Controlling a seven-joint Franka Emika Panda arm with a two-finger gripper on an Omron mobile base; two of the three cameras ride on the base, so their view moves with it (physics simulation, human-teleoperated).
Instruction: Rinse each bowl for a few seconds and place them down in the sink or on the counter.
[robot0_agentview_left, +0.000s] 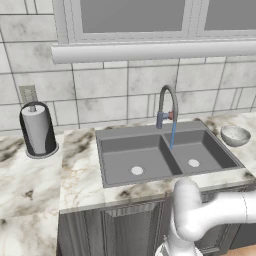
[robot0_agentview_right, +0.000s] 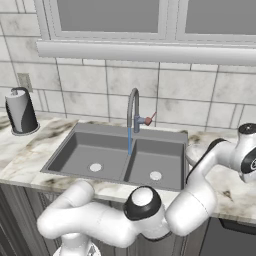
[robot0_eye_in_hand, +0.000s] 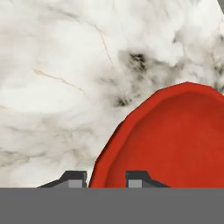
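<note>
Glossy red, the bowl (robot0_eye_in_hand: 175, 140) shows a faceted rim and a smooth, evenly lit inside, and it sits on the white marble counter (robot0_eye_in_hand: 57, 65) with brown-grey veins. The jaws (robot0_eye_in_hand: 107, 178) are open and straddle the bowl's rim, one fingertip (robot0_eye_in_hand: 74, 177) outside the wall and the other inside; whether they press on it cannot be told. A second bowl (robot0_agentview_left: 235, 135), pale grey-white and mottled, stands upright on the counter just right of the sink (robot0_agentview_left: 165, 155). The sink is dark grey with two basins, each with a round pale drain. A thin blue stream falls from the arched grey faucet (robot0_agentview_left: 167, 107) at the divider. A paper towel roll (robot0_agentview_left: 37, 130) stands at the far left.
</note>
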